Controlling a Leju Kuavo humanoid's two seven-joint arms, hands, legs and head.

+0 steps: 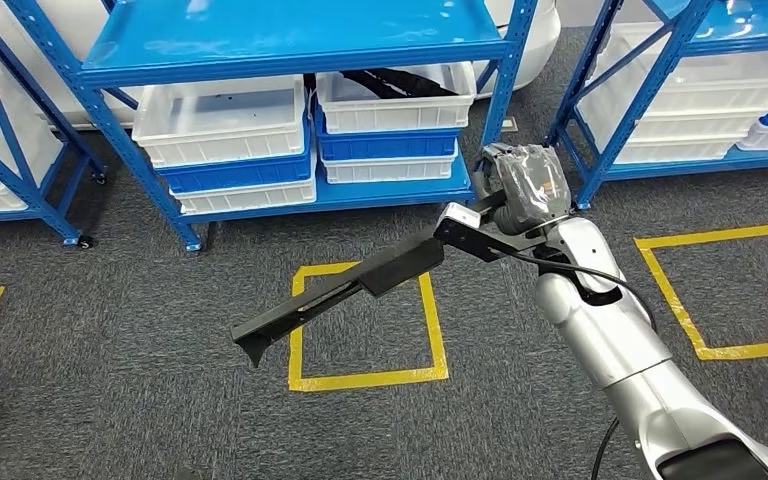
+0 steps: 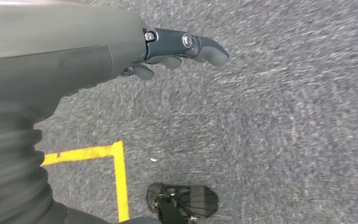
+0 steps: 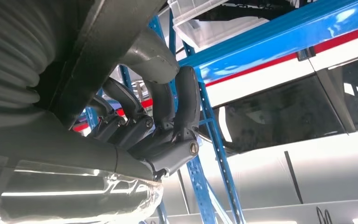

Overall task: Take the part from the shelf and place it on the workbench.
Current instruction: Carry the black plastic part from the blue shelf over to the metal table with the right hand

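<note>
One part in right hand | shelf, bins beyond

Black part — blue shelf (white bins)

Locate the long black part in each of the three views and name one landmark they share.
Head view: black part runs from centre lower-left up to the right hand gripping it.
Left wrist view: not in it.
Right wrist view: part crosses above the curled fingers.
Shared landmark: blue shelf, also in the right wrist view.
</note>
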